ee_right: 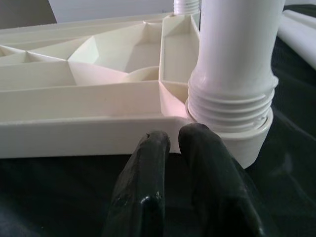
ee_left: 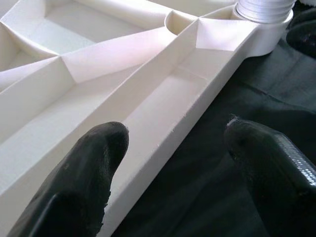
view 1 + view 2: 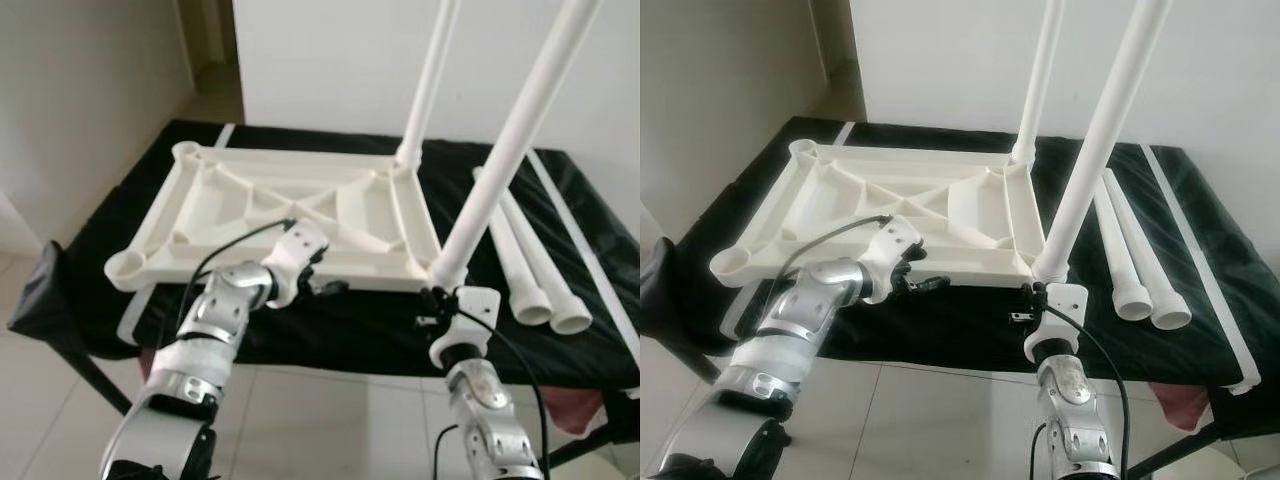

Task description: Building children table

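A white plastic tabletop (image 3: 290,215) lies upside down on a black table (image 3: 360,320), its ribbed underside up. Two white legs stand in its right-hand corner sockets: a far leg (image 3: 430,75) and a near leg (image 3: 515,135). The near leg's threaded end (image 1: 232,106) sits partly in its socket. My left gripper (image 2: 173,148) is open, its fingers astride the tabletop's near rim. My right gripper (image 1: 180,148) is shut and empty, its tips just before the near right socket.
Two loose white legs (image 3: 530,270) lie on the black table to the right of the tabletop. A thin white strip (image 3: 590,260) runs along the table's right side. The two left corner sockets (image 3: 128,267) stand open. Tiled floor lies below the table's front edge.
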`<state>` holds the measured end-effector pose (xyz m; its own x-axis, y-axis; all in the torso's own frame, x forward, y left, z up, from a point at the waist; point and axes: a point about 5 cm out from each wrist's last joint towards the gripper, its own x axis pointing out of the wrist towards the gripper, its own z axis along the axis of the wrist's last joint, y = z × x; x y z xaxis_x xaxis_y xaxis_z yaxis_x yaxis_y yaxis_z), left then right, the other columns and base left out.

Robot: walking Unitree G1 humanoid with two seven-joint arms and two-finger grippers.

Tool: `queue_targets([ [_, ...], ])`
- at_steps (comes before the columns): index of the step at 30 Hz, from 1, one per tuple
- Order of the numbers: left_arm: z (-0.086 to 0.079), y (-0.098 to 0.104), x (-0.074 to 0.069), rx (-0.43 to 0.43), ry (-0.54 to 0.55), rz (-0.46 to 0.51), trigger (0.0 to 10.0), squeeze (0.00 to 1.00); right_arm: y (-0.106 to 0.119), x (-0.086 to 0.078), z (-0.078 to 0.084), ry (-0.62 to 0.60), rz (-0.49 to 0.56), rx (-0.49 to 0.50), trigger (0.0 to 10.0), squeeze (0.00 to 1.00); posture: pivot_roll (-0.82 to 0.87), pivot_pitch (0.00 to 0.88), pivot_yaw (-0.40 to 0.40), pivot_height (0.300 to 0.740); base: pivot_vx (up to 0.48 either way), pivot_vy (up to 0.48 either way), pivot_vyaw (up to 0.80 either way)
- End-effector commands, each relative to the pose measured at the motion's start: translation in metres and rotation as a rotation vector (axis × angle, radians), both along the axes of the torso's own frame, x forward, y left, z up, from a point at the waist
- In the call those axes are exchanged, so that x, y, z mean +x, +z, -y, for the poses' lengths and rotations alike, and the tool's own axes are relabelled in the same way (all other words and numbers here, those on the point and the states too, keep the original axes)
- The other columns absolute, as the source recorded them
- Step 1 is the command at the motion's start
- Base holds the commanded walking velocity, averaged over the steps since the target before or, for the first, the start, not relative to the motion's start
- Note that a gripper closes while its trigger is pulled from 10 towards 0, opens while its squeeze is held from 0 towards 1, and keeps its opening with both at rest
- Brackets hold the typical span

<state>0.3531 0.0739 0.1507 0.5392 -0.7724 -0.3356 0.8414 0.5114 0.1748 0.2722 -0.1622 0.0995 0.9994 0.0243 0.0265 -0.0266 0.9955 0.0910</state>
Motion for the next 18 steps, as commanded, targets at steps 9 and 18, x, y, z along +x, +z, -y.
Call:
queue_targets([
  [9, -0.017, -0.005, 0.023, 0.076, 0.468, 0.152, 10.0, 0.0, -0.001, -0.001, -0.008, 0.03, -0.005, 0.021, 10.0, 0.0, -0.02, 0.005, -0.004, 0.74, 0.0, 0.0, 0.0],
  [18, -0.019, -0.014, 0.031, 0.193, 0.584, 0.152, 10.0, 0.0, -0.001, -0.001, -0.009, 0.028, -0.004, 0.024, 10.0, 0.0, -0.02, 0.0, 0.0, 0.74, 0.0, 0.0, 0.0],
])
